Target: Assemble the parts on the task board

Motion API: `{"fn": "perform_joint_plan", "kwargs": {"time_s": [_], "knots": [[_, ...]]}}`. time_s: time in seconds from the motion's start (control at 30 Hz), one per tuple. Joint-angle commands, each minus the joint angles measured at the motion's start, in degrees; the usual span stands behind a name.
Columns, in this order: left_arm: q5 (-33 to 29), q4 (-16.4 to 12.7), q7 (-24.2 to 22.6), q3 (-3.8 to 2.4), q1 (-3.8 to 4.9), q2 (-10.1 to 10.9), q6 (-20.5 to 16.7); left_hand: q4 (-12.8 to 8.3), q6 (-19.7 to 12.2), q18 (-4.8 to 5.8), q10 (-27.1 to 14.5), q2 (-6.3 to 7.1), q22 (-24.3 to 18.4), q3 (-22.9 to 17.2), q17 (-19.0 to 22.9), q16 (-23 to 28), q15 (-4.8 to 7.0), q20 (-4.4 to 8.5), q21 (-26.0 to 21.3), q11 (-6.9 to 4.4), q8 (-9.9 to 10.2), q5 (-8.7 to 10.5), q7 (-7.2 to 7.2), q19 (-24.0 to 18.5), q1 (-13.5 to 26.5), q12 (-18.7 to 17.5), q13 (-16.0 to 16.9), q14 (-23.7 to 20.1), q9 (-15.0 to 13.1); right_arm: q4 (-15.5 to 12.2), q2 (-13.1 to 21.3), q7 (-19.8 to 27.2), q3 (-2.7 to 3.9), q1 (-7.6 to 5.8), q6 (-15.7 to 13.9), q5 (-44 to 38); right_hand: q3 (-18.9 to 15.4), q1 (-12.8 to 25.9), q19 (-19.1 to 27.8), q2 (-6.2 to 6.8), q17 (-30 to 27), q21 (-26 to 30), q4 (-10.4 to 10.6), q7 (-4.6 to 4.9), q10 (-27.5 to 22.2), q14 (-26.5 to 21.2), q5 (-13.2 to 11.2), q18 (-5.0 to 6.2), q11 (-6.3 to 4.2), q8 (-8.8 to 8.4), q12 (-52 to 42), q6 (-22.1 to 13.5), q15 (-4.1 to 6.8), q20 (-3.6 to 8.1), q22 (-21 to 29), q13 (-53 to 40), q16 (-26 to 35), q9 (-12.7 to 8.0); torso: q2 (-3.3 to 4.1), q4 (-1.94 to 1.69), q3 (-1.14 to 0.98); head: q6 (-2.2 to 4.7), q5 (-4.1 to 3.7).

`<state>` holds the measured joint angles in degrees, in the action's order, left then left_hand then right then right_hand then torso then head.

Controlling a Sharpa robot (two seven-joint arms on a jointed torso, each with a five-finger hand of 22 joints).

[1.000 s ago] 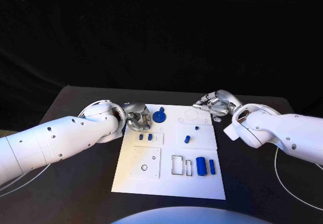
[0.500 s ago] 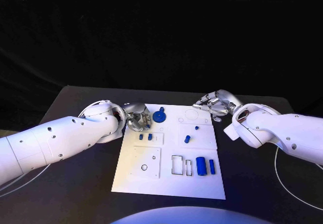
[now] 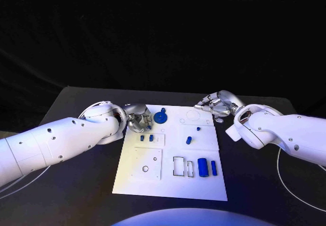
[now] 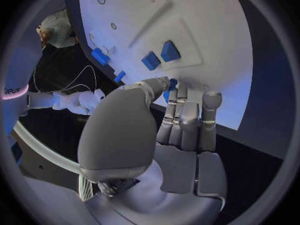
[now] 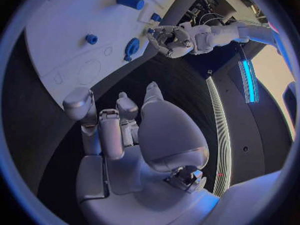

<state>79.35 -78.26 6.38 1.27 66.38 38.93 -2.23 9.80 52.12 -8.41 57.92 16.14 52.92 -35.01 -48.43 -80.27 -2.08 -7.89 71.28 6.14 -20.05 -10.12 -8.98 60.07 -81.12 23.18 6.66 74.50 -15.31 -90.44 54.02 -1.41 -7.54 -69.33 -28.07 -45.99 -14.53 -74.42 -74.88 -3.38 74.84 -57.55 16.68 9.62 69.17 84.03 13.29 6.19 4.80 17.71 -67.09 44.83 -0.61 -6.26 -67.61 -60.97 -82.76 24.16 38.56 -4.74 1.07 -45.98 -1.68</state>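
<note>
One task board (image 3: 170, 183); at least eight blue parts (image 3: 202, 165); two robot hands (image 3: 139, 117); one table (image 3: 81, 188)

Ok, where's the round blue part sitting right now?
In the head view the round blue part lies at the far left corner of the task board, just beside the left hand.

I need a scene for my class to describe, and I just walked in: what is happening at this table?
A two-armed robot is working at a white task board that carries small blue parts. The left robot hand is at the board's far left corner, its fingers curled beside a round blue part; whether it holds anything is unclear. The right robot hand hovers off the far right corner, holding nothing. Two blue cylinders lie near the board's right edge.
</note>
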Motion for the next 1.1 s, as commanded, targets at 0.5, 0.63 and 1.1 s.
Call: {"fn": "perform_joint_plan", "kwargs": {"time_s": [0.5,0.63,1.1], "knots": [[-1.04,-0.16,-0.36,-0.02,0.01,0.11,-0.75,0.13,-1.96,-0.31,-3.42,0.41,-1.71,2.04,2.60,0.55,-0.67,-0.62,-1.61,0.64,2.74,-0.03,-0.88,-1.79,-0.34,-0.21,0.71,-2.09,0.70,-0.06,0.04,0.43,0.00,0.04,0.28,-0.46,-0.45,-0.01,-0.30,-0.52,-0.02,0.31,0.02,-0.05,-0.08,2.18,0.17,0.64,-0.07,0.12,-0.14,-0.49,0.24,-0.06,-0.02,0.05,0.17,-0.08,-0.01,-0.03,0.03,0.01,0.00],[-1.08,-0.13,-0.35,-0.02,0.01,0.28,-0.97,0.12,-2.26,-0.39,-4.09,0.46,-2.15,2.36,3.12,0.61,-0.82,-0.72,-1.89,0.83,3.15,-0.05,-1.10,-2.16,-0.47,-0.12,0.83,-2.44,0.85,-0.05,0.04,0.44,0.00,0.04,0.26,-0.46,-0.45,-0.01,-0.30,-0.52,-0.02,0.31,0.02,-0.05,-0.08,2.18,0.17,0.64,-0.07,0.12,-0.14,-0.49,0.24,-0.06,-0.02,0.05,0.17,-0.08,-0.01,0.01,0.03,0.01,0.03],[-7.21,-1.09,-4.25,-0.28,-0.01,2.10,-3.80,2.18,-5.48,-1.10,-10.85,-0.42,-5.71,8.40,9.83,1.35,-1.92,-1.82,-4.46,2.01,6.29,-0.03,0.29,-5.39,-1.65,2.09,1.78,-6.34,2.24,0.13,0.14,0.52,0.00,0.04,0.23,-0.46,-0.90,-0.16,-0.26,-0.69,-0.09,0.46,0.01,-0.04,-0.27,2.15,0.20,0.65,-0.06,0.20,-0.01,-0.62,0.23,-0.06,0.00,0.32,0.24,-0.15,0.04,0.01,0.10,0.01,-0.22]]}}
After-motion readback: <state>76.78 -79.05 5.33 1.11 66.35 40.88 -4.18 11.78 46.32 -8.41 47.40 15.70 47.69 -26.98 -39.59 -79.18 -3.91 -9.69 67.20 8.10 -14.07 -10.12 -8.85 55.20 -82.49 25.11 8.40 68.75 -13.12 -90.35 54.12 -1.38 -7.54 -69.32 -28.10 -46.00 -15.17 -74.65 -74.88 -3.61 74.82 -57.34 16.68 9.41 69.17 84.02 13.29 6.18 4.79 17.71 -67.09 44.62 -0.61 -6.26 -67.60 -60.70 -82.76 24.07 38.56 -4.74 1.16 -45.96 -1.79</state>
